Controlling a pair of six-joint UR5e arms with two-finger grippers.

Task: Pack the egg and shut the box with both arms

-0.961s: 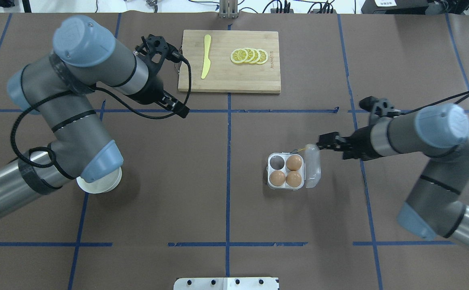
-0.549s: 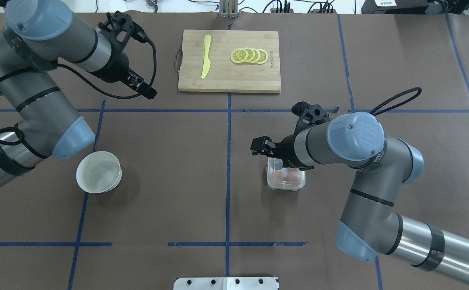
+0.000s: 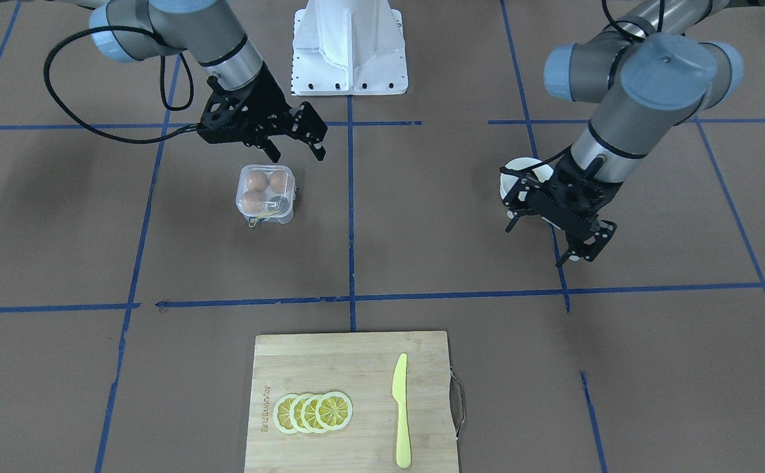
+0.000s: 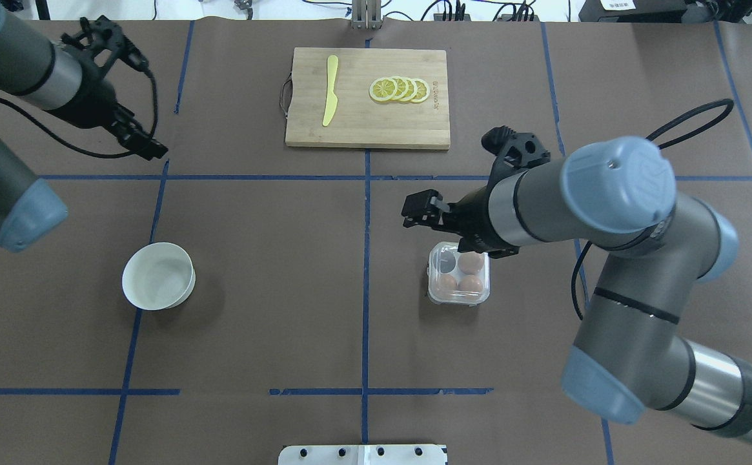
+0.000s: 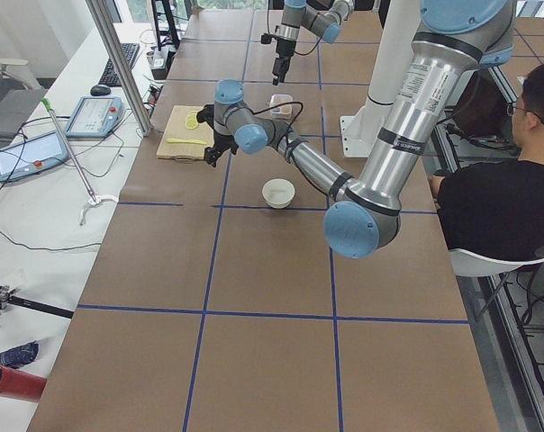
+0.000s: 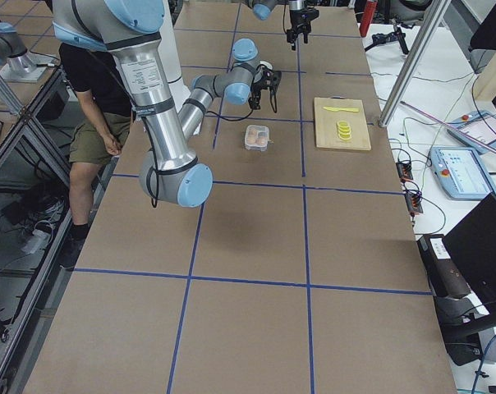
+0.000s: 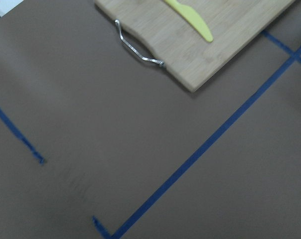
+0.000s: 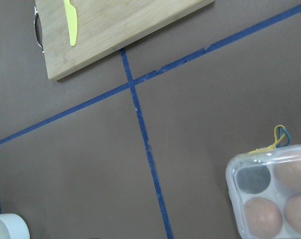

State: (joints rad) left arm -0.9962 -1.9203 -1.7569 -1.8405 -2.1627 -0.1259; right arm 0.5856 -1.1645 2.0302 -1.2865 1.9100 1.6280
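The clear box (image 4: 458, 279) sits on the table right of centre with its lid down. Three orange-brown eggs (image 4: 471, 261) fill its cells, and the far-left cell is empty. It also shows in the front view (image 3: 265, 194) and the right wrist view (image 8: 272, 191), with a yellow band (image 8: 277, 137) at its far edge. My right gripper (image 4: 422, 210) hovers open just beyond and left of the box, not touching it; in the front view (image 3: 295, 152) its fingers stand apart. My left gripper (image 4: 150, 150) is open and empty at the far left, spread in the front view (image 3: 540, 243).
A white bowl (image 4: 158, 276) stands at the left, empty. A wooden cutting board (image 4: 368, 97) at the back centre carries a yellow knife (image 4: 330, 90) and lemon slices (image 4: 400, 90). Blue tape lines cross the brown table cover. The white pedestal (image 3: 349, 46) is at the robot's side.
My right gripper swept leftward over the box, folding the lid from open on the right to shut, then lifted off it. My left arm drew back to the far left, uncovering the bowl.
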